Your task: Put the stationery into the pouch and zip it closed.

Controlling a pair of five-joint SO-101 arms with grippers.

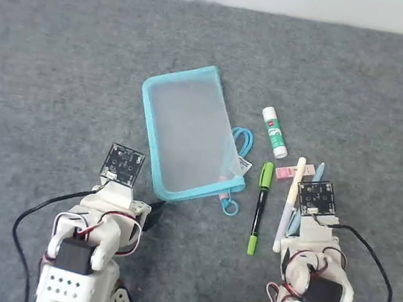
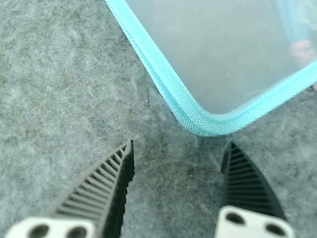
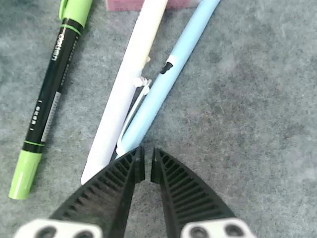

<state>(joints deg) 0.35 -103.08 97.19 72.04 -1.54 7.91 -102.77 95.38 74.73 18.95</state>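
Grey carpet (image 1: 63, 64), pouch (image 1: 189, 134), green marker (image 1: 260, 204) beside

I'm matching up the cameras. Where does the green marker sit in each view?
High view: the green marker lies between the pouch and the white pen.
Right wrist view: the green marker lies beside the white pen, ahead of the shut right tool.
Left wrist view: this camera faces the pouch's corner instead.
Shared landmark: the white pen.

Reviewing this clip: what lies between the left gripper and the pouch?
Only bare grey carpet. In the left wrist view, the open left gripper sits just short of a rounded corner of the pouch.
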